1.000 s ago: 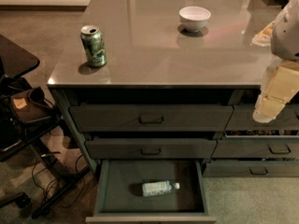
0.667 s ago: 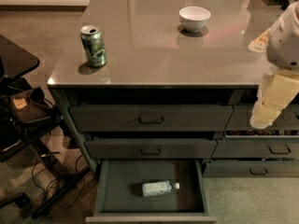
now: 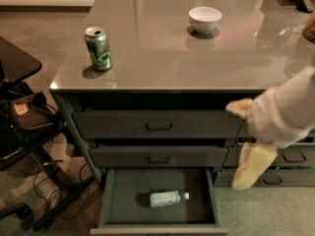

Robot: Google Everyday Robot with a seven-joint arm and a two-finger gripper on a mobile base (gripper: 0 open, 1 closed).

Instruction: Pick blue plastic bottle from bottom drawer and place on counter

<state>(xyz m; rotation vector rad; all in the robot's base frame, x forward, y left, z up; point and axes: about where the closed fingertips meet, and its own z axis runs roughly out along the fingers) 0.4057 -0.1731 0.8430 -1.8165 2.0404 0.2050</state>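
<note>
Right now the gripper (image 3: 252,167) is hanging pointed downward from the cream-covered arm (image 3: 290,112), up and to the right of the bottom drawer (image 3: 123,193) and apart from it; it is spread open. That drawer is standing pulled open and holding the blue plastic bottle (image 3: 167,198), which is lying on its side near the middle of the drawer floor, long axis running along the drawer's width, white cap pointing right. Above the drawer, the counter (image 3: 162,63) is carrying a green drink can (image 3: 98,48) upright over the drawer's left side and a white bowl (image 3: 205,19) farther back.
</note>
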